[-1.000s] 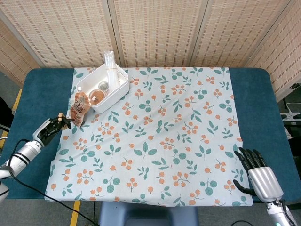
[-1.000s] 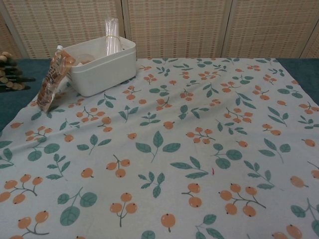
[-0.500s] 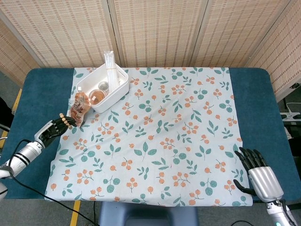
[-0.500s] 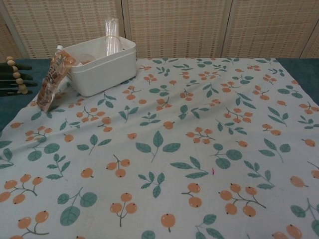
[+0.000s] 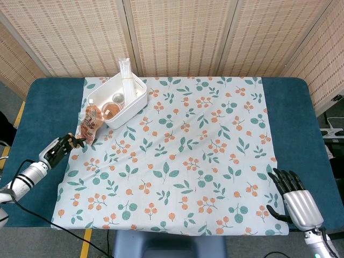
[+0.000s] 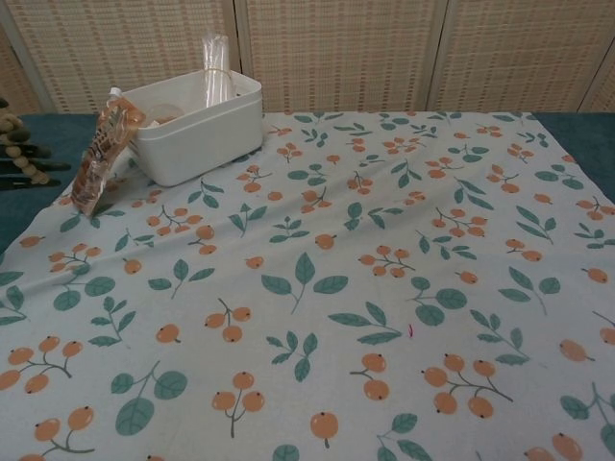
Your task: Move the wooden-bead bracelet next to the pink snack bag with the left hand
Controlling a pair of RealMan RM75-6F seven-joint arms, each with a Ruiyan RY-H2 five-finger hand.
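Since 0.5 s ago your left hand (image 5: pixel 58 148) has eased back a touch toward 8 o'clock, and in the chest view the wooden-bead bracelet (image 6: pixel 16 145) now sits closer to the left frame edge. Otherwise nothing on the counter has shifted.

You've got the bracelet gripped in the left hand's dark fingers (image 5: pixel 67 142), beads draped over them, hovering at the left edge of the leaf-and-berry print tablecloth (image 5: pixel 177 156). The bracelet is just beside the pink snack bag (image 5: pixel 90 123), at roughly its 8 o'clock, w/ fingertips close to the bag's lower end. Can't tell from either view whether they touch.

The snack bag leans tilted against the white rectangular plastic bin (image 5: pixel 117 100), top end on the bin's near-left wall, bottom end on the cloth. In the bin: two small round clear containers (image 5: pixel 113 105) and a tall clear plastic sleeve (image 5: pixel 126 78) standing upright at the far corner.

Your right hand (image 5: pixel 294 199) is at approx 4 o'clock of the cloth, near its front-right corner, palm down, dark fingers apart and holding nothing. It's well apart from bag and bin, and only the head view shows it.

Under the cloth the counter (image 5: pixel 290 107) has a dark teal covering showing at both sides. Behind it stand woven reed screen panels (image 5: pixel 177 35).
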